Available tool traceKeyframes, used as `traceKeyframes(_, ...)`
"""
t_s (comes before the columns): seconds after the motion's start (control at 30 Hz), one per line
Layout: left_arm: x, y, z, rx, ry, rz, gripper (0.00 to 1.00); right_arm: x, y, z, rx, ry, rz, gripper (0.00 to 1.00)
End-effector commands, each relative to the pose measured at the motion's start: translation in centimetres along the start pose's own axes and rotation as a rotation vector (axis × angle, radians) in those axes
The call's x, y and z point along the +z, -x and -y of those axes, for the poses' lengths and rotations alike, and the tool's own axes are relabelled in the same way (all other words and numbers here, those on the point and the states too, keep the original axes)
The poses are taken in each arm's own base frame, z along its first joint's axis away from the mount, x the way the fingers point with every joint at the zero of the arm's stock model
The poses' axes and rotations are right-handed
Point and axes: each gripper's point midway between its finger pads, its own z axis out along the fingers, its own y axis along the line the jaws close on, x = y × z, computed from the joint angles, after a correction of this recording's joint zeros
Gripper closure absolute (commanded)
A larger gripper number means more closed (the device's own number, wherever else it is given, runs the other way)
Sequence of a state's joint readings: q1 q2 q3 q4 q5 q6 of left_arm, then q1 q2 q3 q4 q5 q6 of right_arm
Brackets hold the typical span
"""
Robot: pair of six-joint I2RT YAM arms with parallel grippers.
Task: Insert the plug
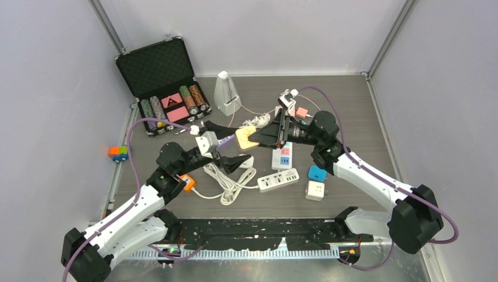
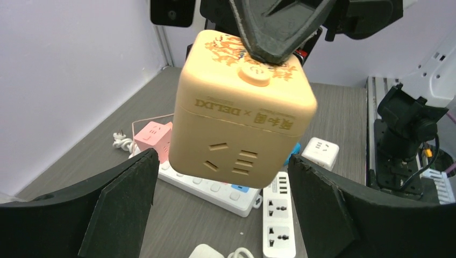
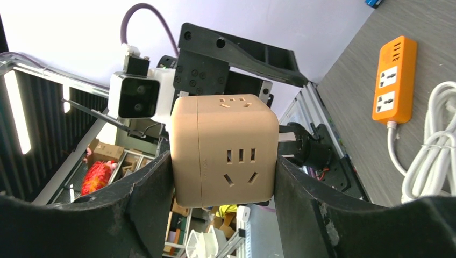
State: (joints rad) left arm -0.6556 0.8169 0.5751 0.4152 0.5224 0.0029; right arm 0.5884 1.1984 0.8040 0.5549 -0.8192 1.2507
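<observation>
Tan cube socket held in the air by the right end effector, with the left end effector spread around it.

The right end effector is closed on the cube socket, one finger on each of two opposite faces, and holds it above the tabletop to the left of the white power strips. The left end effector is wide open, its two fingers flanking the cube's other sides. They look just clear of it, though the wrist view is too close to rule out contact. Beneath the left end effector, what seems to be a white plug lies on the tabletop at the end of a coiled white cable. A pink cube sits beside the strips.
</observation>
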Motion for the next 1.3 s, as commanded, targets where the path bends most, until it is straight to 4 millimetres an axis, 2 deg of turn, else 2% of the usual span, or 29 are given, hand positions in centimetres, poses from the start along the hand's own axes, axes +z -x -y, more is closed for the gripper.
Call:
traceKeyframes(0.0,0.4,2.5,-0.2,-0.007,0.019,0.149,0.12,0.3,0.0,-1.7,-0.010,0.063,-0.013,0.69)
traceKeyframes(0.1,0.5,2.6,-0.2,-0.026,0.018,0.168,0.18,0.4,-0.2,-1.0,0.012,0.054,-0.017,0.68)
traceKeyframes(0.23,0.7,2.0,-0.1,-0.044,0.010,0.154,0.34,0.5,-0.1,-1.1,0.016,0.060,-0.021,0.69)
traceKeyframes(0.37,0.6,2.2,0.0,-0.038,0.010,0.168,0.45,0.6,-0.2,-0.6,0.023,0.043,-0.028,0.69)
traceKeyframes(0.5,0.7,2.3,0.0,-0.033,0.001,0.165,0.68,0.8,-0.3,0.0,0.039,0.024,-0.037,0.66)
traceKeyframes(0.53,0.7,2.3,0.0,-0.033,0.001,0.163,0.76,0.8,-0.3,0.2,0.040,0.018,-0.035,0.61)
traceKeyframes(0.57,0.8,2.4,0.0,-0.031,-0.003,0.165,0.84,0.8,-0.3,0.4,0.039,0.011,-0.032,0.54)
traceKeyframes(0.6,0.8,2.5,0.1,-0.028,-0.004,0.165,0.99,0.8,-0.3,1.0,0.035,-0.013,-0.024,0.51)
traceKeyframes(0.73,0.8,2.5,-0.4,-0.020,0.016,0.148,1.00,0.7,-0.2,3.5,0.015,-0.126,-0.007,0.29)
traceKeyframes(0.83,0.7,1.7,-1.1,-0.023,0.054,0.087,1.00,0.5,0.2,4.2,-0.047,-0.175,0.007,0.10)
traceKeyframes(0.9,0.6,1.1,-1.5,-0.020,0.075,0.043,1.00,0.1,0.7,4.5,-0.116,-0.218,0.029,0.02)
traceKeyframes(1.07,-0.1,-0.8,-2.4,-0.011,0.125,-0.089,1.00,-0.6,2.3,5.6,-0.225,-0.346,0.084,0.05)
traceKeyframes(1.17,-0.4,-2.3,-2.9,-0.019,0.149,-0.193,1.00,-0.2,2.3,6.1,-0.252,-0.372,0.063,0.05)
traceKeyframes(1.2,-0.5,-2.8,-3.0,-0.021,0.153,-0.224,1.00,0.2,2.3,5.7,-0.266,-0.367,0.054,0.05)
traceKeyframes(1.27,-0.6,-3.4,-3.2,-0.026,0.158,-0.263,1.00,0.8,1.6,5.9,-0.284,-0.389,0.021,0.04)
